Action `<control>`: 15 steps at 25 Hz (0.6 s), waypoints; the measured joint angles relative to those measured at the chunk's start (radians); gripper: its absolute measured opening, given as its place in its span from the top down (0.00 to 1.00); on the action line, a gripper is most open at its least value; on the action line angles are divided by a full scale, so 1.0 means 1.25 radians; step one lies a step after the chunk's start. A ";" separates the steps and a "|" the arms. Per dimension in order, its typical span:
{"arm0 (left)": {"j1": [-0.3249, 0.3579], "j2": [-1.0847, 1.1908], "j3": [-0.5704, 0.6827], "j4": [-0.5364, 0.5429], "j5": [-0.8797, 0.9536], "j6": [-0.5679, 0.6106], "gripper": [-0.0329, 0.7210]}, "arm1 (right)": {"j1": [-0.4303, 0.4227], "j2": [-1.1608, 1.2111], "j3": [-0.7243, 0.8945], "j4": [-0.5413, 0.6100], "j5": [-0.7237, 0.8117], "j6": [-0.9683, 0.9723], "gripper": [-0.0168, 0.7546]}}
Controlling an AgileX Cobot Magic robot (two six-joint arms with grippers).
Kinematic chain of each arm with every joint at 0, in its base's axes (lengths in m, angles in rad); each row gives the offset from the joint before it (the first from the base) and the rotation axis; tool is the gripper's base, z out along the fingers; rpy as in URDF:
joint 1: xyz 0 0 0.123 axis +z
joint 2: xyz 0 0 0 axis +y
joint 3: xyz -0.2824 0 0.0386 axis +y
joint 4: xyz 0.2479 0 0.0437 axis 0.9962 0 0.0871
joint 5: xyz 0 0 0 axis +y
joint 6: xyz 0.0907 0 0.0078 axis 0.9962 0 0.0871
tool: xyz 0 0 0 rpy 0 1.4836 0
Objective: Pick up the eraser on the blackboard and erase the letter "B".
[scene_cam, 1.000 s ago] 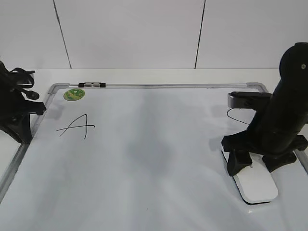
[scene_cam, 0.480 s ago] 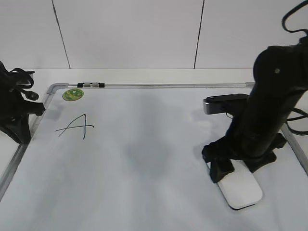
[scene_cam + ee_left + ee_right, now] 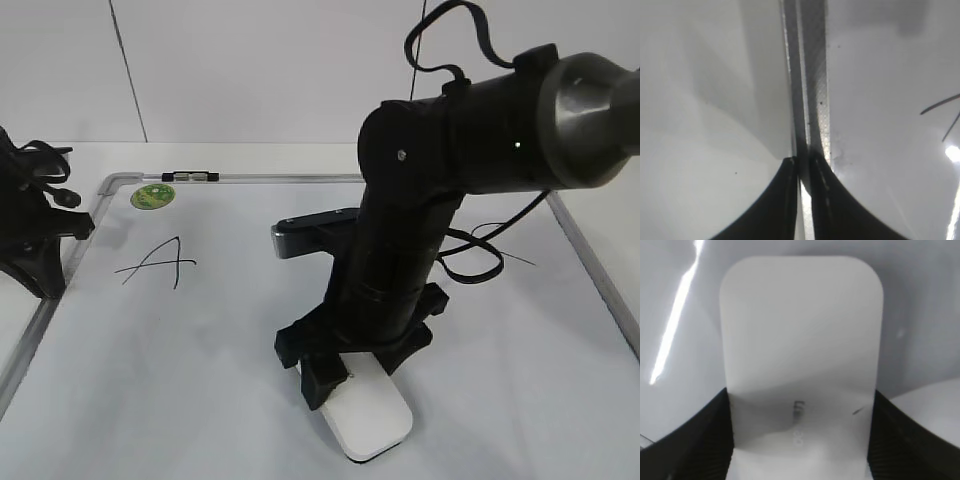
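Note:
The white eraser [image 3: 372, 422] lies flat on the blackboard [image 3: 200, 380], front middle. My right gripper [image 3: 355, 375] is shut on its sides from above. In the right wrist view the eraser [image 3: 800, 330] fills the space between the fingers of the right gripper [image 3: 800, 435], with grey print showing. No letter "B" is in view; the right arm covers the middle of the board. My left gripper [image 3: 803, 165] is shut and empty over the board's left frame rail [image 3: 812, 75], and shows at the left edge in the exterior view [image 3: 45, 270].
A black letter "A" [image 3: 158, 262] is at the board's left; its stroke ends show in the left wrist view [image 3: 940, 105]. A round green sticker [image 3: 152, 196] and a black clip [image 3: 190, 176] are at the top left. Thin dark lines [image 3: 505, 252] lie right of the arm.
My right arm has swept left across the board with the eraser held down, from near the right rail to the front middle. The left arm has not moved.

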 joint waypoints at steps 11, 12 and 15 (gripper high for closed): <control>0.000 0.000 0.000 -0.002 0.002 0.000 0.89 | -0.013 -0.043 -0.021 0.018 0.026 0.003 0.29; 0.000 0.000 0.000 -0.002 0.002 0.000 0.89 | -0.024 -0.055 -0.021 0.018 0.030 0.007 0.29; 0.000 0.000 0.000 -0.002 0.002 0.000 0.89 | -0.063 -0.079 -0.021 0.018 0.035 0.012 0.29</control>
